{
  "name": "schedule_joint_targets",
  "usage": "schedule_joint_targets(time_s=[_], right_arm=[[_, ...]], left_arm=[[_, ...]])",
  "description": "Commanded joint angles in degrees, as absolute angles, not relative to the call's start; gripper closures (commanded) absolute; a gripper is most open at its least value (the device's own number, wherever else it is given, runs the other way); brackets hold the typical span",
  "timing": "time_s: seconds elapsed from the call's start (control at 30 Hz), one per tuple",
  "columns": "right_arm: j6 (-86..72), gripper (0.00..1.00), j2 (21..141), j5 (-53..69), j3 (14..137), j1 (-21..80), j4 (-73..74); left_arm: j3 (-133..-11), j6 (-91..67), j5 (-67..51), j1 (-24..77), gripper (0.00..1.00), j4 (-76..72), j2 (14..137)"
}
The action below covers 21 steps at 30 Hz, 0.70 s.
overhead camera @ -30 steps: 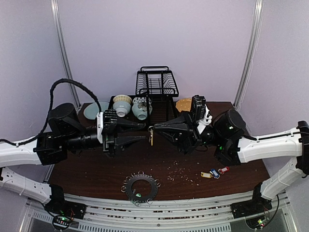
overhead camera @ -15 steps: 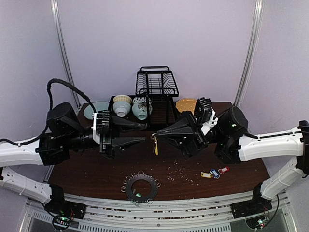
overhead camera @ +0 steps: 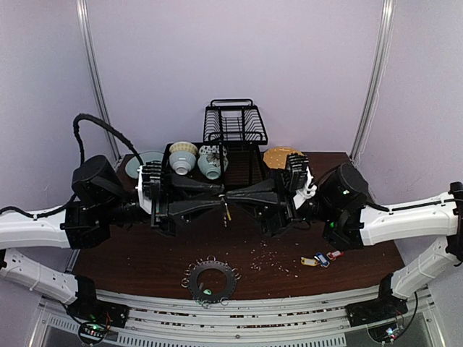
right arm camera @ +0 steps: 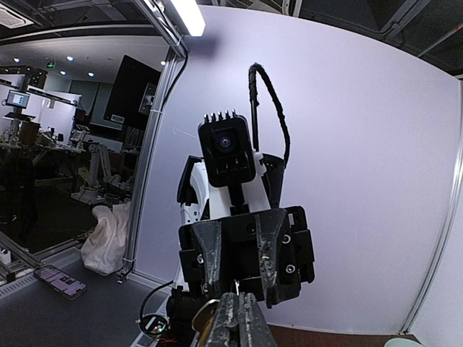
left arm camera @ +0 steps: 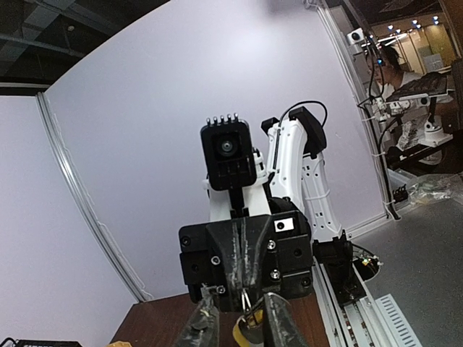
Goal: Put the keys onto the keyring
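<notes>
Barely begun, by the look of it. Leaves keyring (overhead camera: 195,282) flat on table (overhead camera: 145,253) at the near edge, well apart from both hands. Has one key (overhead camera: 226,214) up in the air over mid-table, dangling where left hand (overhead camera: 221,196) and right hand (overhead camera: 229,196) meet tip to tip. Leaves three more keys (overhead camera: 321,259) in a cluster on the right, far from keyring. Shows a green speck at keyring's near rim, too small to call a threaded key. Judging so: at most one threaded, one in hand, three to fetch, then each to work onto a split ring.

From above, gives the layout but hides the grips. From left wrist, shows right hand clenched on key's small metal loop, and left fingers (left arm camera: 206,325) parted either side of a yellow tag (left arm camera: 249,337); cannot tell whether pressing it. From right wrist, confirms right fingers (right arm camera: 230,322) shut together, with round key head just beside them and left hand's jaws apart.
</notes>
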<state>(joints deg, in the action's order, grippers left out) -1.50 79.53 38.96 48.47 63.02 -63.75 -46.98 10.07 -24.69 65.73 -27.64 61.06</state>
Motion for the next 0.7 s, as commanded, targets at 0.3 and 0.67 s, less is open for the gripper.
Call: schedule_joint_targets(time_s=[0.3,0.67], right_arm=[[1.29,1.00,76.82,36.52,47.46,63.37,-63.55],[3.45,1.00,75.03,36.25,47.38,63.30,-58.98]], left_arm=[[-48.25,10.37,-21.12,66.03,0.84,-26.91,62.14],[-48.07,10.14,-20.10,66.04,1.00,-25.97,60.90]])
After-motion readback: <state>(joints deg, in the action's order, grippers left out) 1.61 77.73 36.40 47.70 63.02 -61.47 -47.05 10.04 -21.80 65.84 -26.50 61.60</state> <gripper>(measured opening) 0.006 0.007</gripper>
